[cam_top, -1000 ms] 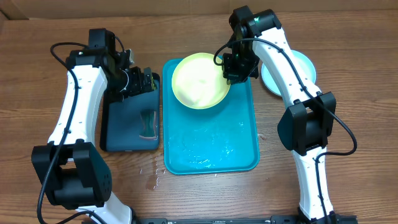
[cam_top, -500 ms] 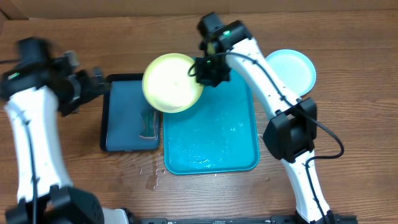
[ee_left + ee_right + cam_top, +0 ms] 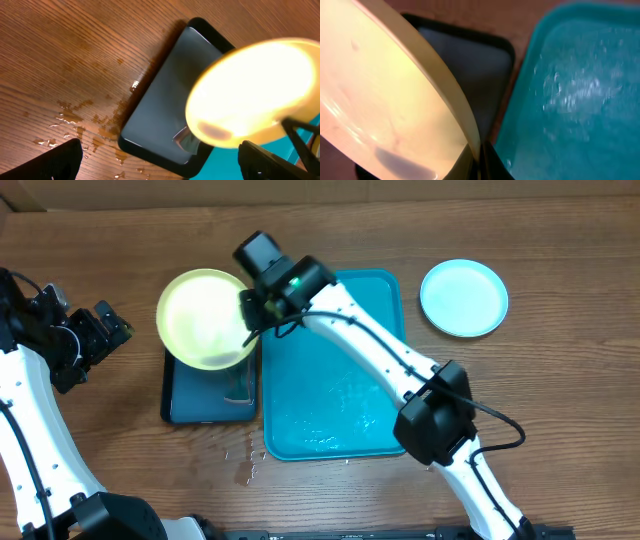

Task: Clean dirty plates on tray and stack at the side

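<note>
The right gripper is pressed together on the rim of the yellow plate, pinching its right edge. The plate hangs over the far end of the dark tray, overlapping that tray's far rim and clear of the teal tray. From the right wrist view the plate looks tilted, its hollow face turned away from the teal tray. The right arm reaches long and diagonal from the near right of the table, across the teal tray, with its wrist above that tray's far left corner.

The left gripper is spread wide and holds nothing. It sits left of the dark tray, fingers pointing towards the plate but apart from it, its arm bent along the left edge.

The blue plate lies flat on the table, right of the teal tray.
</note>
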